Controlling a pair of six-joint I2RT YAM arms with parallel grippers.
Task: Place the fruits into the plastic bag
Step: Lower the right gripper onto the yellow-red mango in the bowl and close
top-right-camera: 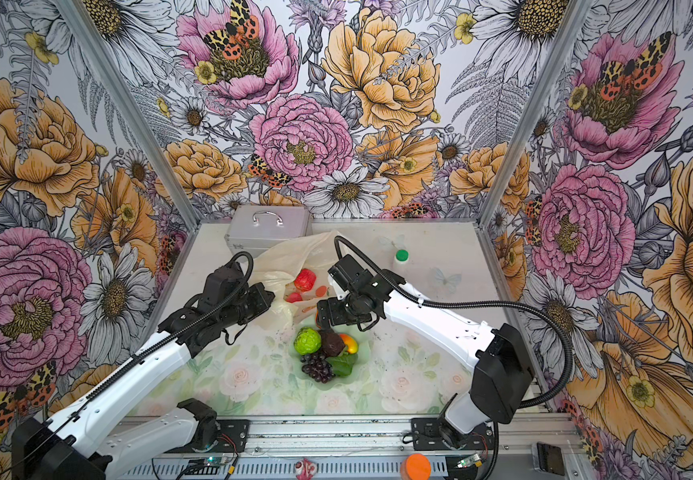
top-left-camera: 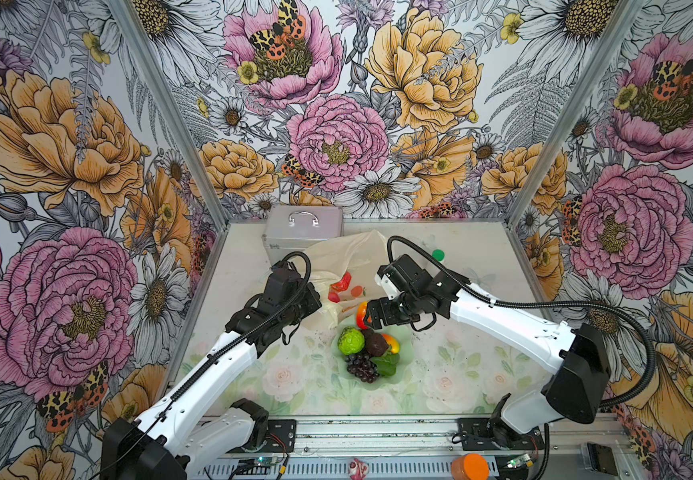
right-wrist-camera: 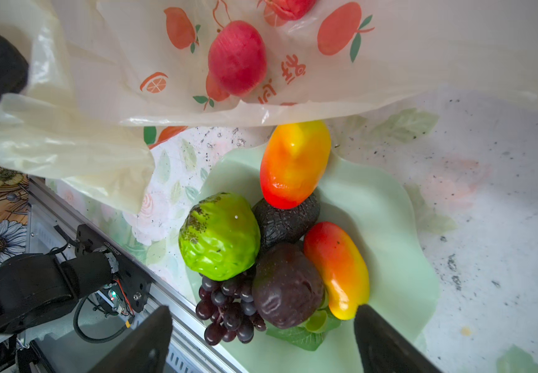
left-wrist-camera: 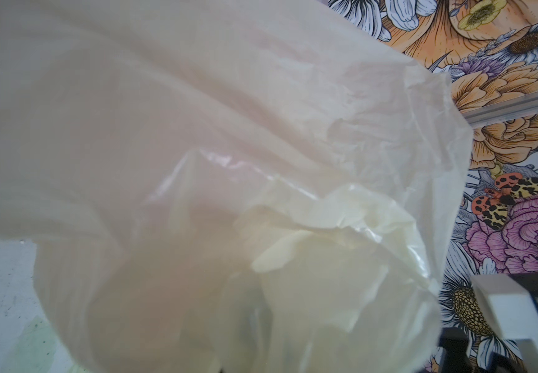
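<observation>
Crinkly pale-yellow printed plastic bag mid-frame in a top view, red-pink apple inside, left gripper clamped on its edge, pale green scalloped bowl just below holding bumpy green ball, dark grape bunch, orange-yellow mangoes, right gripper jaws apart, empty.

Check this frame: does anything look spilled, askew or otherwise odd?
Dark specks are scattered over the table around the bowl, and the green ball carries some too, like spilled grit. Nothing else stands out.

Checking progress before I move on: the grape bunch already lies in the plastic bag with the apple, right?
No. The grape bunch lies in the green bowl, not in the plastic bag with the apple; the right wrist view shows it.
</observation>
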